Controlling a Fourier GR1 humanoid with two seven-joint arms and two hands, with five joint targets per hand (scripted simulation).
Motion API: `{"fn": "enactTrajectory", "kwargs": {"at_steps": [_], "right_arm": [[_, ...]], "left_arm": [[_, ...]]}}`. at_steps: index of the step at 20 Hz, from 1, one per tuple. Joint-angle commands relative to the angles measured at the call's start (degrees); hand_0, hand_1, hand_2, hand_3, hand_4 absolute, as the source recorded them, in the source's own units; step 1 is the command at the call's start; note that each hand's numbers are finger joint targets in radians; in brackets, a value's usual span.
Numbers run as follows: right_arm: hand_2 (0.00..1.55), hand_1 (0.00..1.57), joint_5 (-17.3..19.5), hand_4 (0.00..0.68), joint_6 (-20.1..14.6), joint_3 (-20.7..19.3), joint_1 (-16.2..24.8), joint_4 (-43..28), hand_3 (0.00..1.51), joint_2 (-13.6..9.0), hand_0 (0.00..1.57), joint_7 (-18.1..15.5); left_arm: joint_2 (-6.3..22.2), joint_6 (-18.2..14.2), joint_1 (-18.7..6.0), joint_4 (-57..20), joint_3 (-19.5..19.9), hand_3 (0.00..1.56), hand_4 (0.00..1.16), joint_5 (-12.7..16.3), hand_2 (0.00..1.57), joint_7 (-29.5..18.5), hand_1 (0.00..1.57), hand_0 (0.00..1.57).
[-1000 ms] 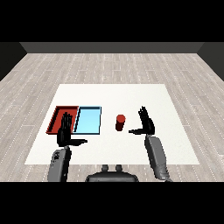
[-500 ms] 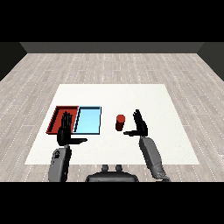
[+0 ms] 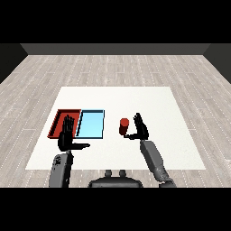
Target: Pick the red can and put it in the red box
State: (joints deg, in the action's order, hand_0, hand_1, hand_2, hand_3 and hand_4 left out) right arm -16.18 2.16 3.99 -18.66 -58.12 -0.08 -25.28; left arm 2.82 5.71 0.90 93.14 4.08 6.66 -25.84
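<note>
On the white counter, the red can is standing upright just to the right of the light blue tray, outside both trays. Beside the can, on its right, the right hand is hovering with its fingers spread straight upward and its thumb reaching toward the base of the can; the fingers are not curling round the can, and whether the thumb is touching it cannot be told. To the left of the blue tray, the red tray is lying edge to edge with it. Over the near edge of the red tray, the left hand is holding nothing, its fingers pointing up straight and its thumb sticking out toward the blue tray.
</note>
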Motion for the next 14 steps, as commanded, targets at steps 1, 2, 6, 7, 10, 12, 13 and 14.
{"fn": "enactTrajectory", "kwargs": {"at_steps": [1,2,6,7,10,12,13,14], "right_arm": [[0.0,0.0,-3.82,0.0,-3.43,5.35,-0.55,1.77,0.0,0.08,0.0,-2.01],[0.0,0.0,-3.94,0.0,-0.81,1.62,-4.52,4.91,0.0,0.08,0.0,-2.38],[0.0,0.0,-4.54,0.0,-2.73,4.12,-1.97,1.54,0.0,0.08,0.0,0.8],[0.0,0.0,-5.77,0.0,-4.19,5.43,-7.23,9.61,0.0,0.08,0.0,-2.43],[0.0,0.0,-3.91,0.0,-0.18,2.24,-3.33,2.84,0.0,0.01,0.0,1.62],[0.0,0.0,-5.48,0.0,-1.82,5.66,-5.87,11.24,0.0,0.08,0.0,-4.94],[0.0,0.0,-4.27,0.0,-0.53,2.13,-6.94,12.1,0.0,0.08,0.0,-3.53],[0.0,0.0,-5.19,0.0,-0.21,2.89,-6.8,12.41,0.0,0.08,0.0,-3.89]], "left_arm": [[-1.64,-0.95,2.9,2.89,-2.18,0.0,0.0,-1.26,0.0,0.31,0.0,0.0],[-0.66,-0.49,3.81,6.36,-1.54,0.0,0.0,0.33,0.0,4.15,0.0,0.0],[-0.29,0.1,3.28,5.6,-0.85,0.0,0.0,0.72,0.0,2.58,0.0,0.0],[-0.34,0.09,-0.9,0.27,-0.09,0.0,0.0,0.44,0.0,-0.03,0.0,0.0],[-1.67,-1.24,-2.26,-0.92,-1.51,0.0,0.0,-0.7,0.0,0.52,0.0,0.0],[0.0,1.75,1.93,4.08,-0.43,0.0,0.0,1.96,0.0,1.18,0.0,0.0],[-1.43,-0.81,1.27,3.82,-1.62,0.0,0.0,-0.22,0.0,1.25,0.0,0.0],[-0.67,0.93,-0.6,-2.49,-0.46,0.0,0.0,-0.18,0.0,-2.71,0.0,0.0]]}}
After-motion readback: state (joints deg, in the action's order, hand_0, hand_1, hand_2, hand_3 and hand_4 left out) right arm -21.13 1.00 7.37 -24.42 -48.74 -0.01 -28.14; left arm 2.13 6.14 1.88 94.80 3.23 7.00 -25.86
